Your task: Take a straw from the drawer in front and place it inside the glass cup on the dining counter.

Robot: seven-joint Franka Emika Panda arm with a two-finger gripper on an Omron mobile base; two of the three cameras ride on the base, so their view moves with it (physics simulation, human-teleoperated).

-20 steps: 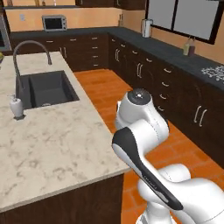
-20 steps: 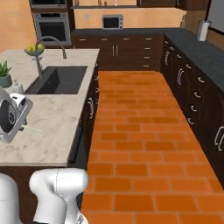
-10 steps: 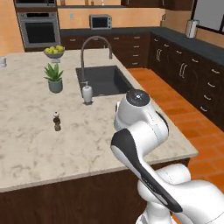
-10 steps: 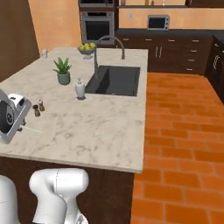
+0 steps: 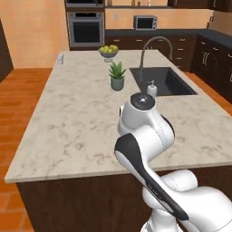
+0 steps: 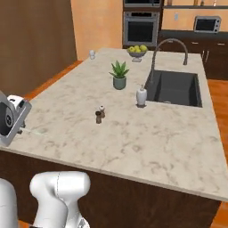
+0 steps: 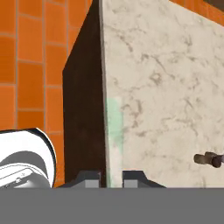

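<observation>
My gripper is shut on the straw, a thin pale stick that runs up from between the fingertips along the edge of the dining counter. In the right base view the gripper hangs at the counter's near left corner, and the straw pokes out over the marbled top. The glass cup stands small and whitish at the far left corner of the counter; the left base view shows the cup there too. The drawer is out of view.
On the counter stand a potted plant, a bowl of yellow-green fruit, a soap dispenser and two small shakers. A dark sink with an arched faucet sits at the right. Orange brick floor lies beside the counter.
Both base views have swung round, so the camera has moved: the island counter now lies squarely ahead, seen from its near end. The gripper keeps hold of the straw.
</observation>
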